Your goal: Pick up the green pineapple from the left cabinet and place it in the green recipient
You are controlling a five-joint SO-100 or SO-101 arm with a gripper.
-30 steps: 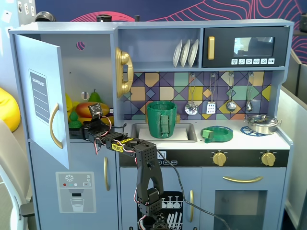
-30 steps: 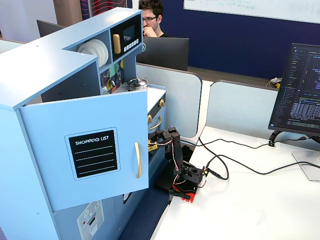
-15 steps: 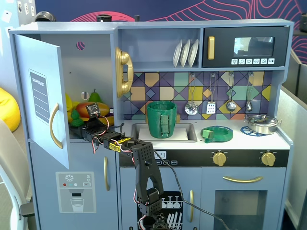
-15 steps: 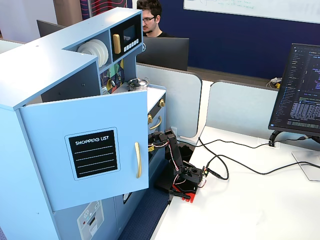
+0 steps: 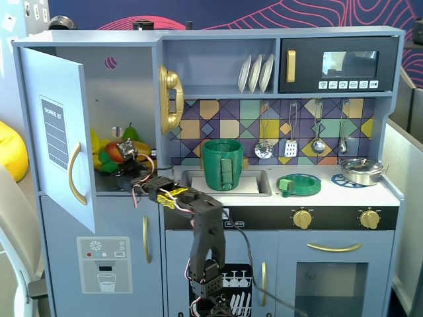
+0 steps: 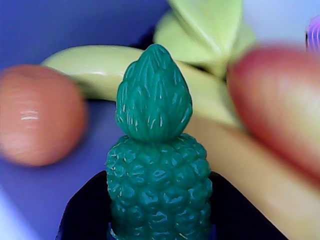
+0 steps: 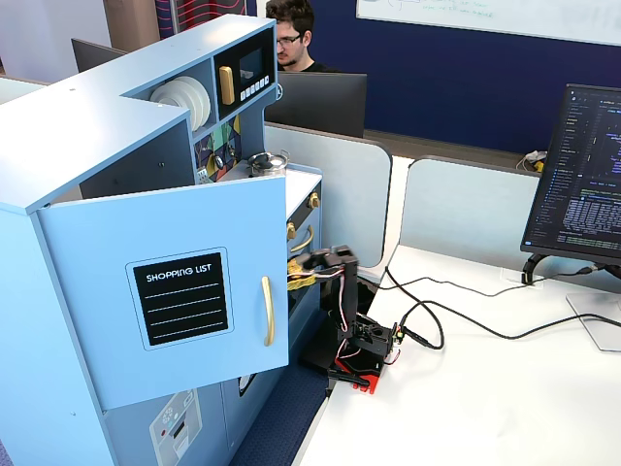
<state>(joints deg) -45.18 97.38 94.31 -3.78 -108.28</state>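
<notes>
As our black two-finger gripper [image 5: 130, 160] reaches into the tall grey-blue toy fridge cabinet [image 5: 125, 86], we see its jaws flanking, seemingly clamped on, the small bumpy bright green toy pineapple [image 6: 156, 165], upright, crown pointing away, among blurred toy fruit.

The green pineapple [image 6: 157, 170] stands upright and fills the middle of the wrist view, sharp and close, its leaf crown pointing straight up. Dark gripper [image 6: 159, 220] fingers [image 6: 85, 210] sit against both sides of its bumpy body at the bottom edge, apparently clamped on it. Behind it everything is blurred: a yellow banana [image 6: 100, 67] curves across, an orange round fruit [image 6: 40, 115] lies at the left, and a reddish fruit [image 6: 280, 110], possibly a mango, sits at the right.
</notes>
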